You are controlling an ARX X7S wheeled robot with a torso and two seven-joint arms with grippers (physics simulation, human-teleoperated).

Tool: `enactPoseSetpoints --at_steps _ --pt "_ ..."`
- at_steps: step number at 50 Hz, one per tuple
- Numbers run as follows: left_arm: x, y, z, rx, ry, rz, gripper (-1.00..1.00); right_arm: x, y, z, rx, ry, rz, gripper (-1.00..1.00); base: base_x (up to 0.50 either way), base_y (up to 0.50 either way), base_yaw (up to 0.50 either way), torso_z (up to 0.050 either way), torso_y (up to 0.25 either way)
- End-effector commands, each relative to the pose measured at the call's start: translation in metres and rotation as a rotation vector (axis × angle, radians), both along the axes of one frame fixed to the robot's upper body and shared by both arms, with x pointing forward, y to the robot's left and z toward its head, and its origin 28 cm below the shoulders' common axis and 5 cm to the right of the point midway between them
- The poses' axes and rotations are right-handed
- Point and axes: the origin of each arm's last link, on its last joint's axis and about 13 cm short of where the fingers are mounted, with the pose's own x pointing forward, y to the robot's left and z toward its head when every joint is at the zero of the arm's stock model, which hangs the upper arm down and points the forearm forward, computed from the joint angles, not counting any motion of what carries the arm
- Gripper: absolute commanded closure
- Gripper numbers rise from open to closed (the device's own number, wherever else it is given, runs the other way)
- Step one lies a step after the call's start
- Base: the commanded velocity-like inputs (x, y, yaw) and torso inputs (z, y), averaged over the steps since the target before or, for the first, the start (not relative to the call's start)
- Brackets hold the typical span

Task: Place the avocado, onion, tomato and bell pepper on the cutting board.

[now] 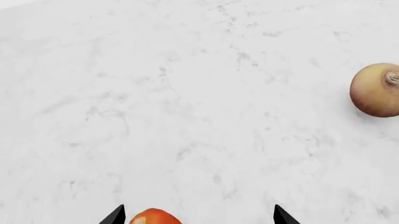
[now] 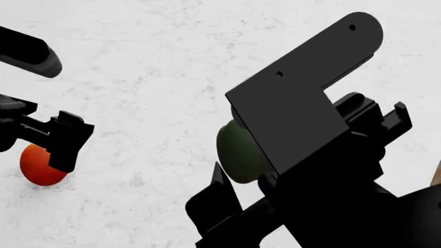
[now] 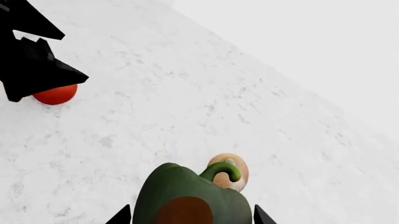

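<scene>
Two claws stood over the white marble bench (image 1: pixel 187 93): the left claw (image 1: pixel 198 215), spread wide and empty, had the round red-orange tomato (image 1: pixel 154 217) between its tips. The right claw (image 3: pixel 190 215), also parted, flanked the dark green bell pepper (image 3: pixel 181 196) without clearly gripping it. Beyond the pepper lay the tan papery onion (image 3: pixel 232 176); only an edge of the board showed.

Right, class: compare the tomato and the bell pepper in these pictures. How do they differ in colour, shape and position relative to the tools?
The tomato is bright red-orange; the bell pepper is dark green with a reddish-brown patch. The tomato is smooth and round with no stem showing; the bell pepper is lobed with a curved green stem. The tomato sits off-centre between the left tool's tips; the bell pepper fills the gap between the right tool's tips. Both are over the white marbled surface.
</scene>
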Motion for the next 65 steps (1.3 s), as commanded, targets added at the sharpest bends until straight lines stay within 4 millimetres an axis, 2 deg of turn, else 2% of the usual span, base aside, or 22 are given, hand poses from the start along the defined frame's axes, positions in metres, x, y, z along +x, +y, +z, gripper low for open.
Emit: enactPoseSetpoints --at_steps 1,9,33,65 --pt "-0.025 -0.001 0.001 0.021 0.007 -0.024 -1.00 0.001 -0.002 -0.002 -0.015 -0.017 0.001 1.00 0.00 0.00 0.00 0.000 0.000" --pt "-0.034 -0.001 0.002 0.033 -0.002 -0.030 -1.00 0.002 -0.002 -0.005 -0.010 -0.014 0.003 1.00 0.00 0.00 0.00 0.000 0.000" --pt "-0.007 0.010 -0.014 0.035 0.002 0.054 -1.00 -0.001 -0.001 -0.006 -0.013 -0.011 0.002 1.00 0.00 0.00 0.00 0.000 0.000" --pt "0.017 0.017 -0.055 -0.010 0.077 0.109 -1.00 -0.003 0.002 0.004 -0.036 -0.029 0.004 1.00 0.00 0.00 0.00 0.000 0.000"
